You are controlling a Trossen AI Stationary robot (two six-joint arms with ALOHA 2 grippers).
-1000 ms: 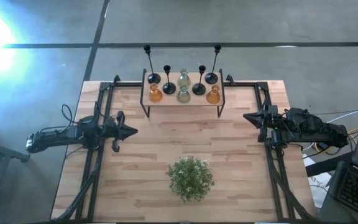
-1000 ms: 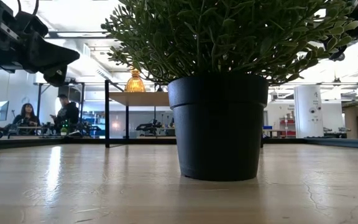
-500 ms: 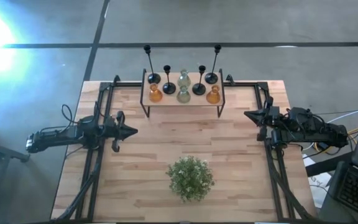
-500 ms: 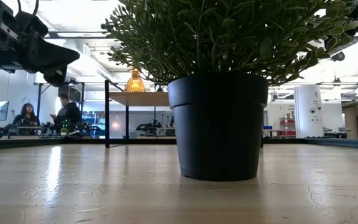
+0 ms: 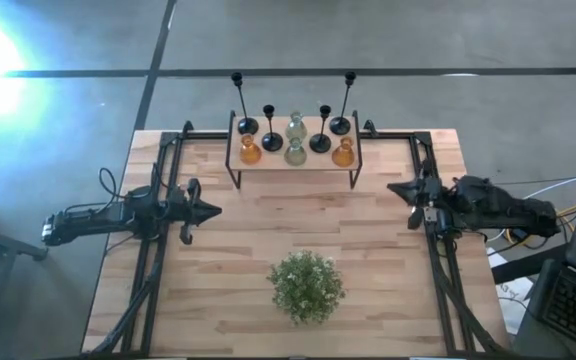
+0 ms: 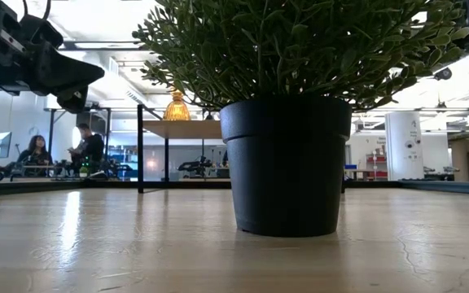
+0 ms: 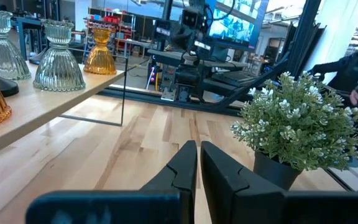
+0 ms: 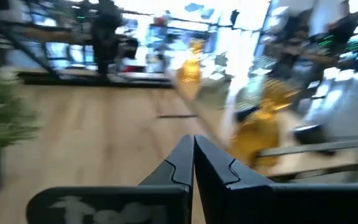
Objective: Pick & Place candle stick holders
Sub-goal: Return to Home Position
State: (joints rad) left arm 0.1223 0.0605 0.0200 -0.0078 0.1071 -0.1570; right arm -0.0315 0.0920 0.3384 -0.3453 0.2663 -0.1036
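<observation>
All eight holders (image 5: 295, 152) stand upright on the shelf (image 5: 273, 160), long axes vertical, with the tall black pair at the back. The shelf sits between the two grippers and beyond them, at the desk's (image 5: 258, 240) far edge. The left gripper (image 5: 214, 211) and right gripper (image 5: 392, 187) hover empty at opposite sides, fingers pinched nearly together, tips facing inward. Placing looks done. The step in hand appears to be parking the arms, which calls only for keeping clear of shelf and plant (image 5: 307, 286).
</observation>
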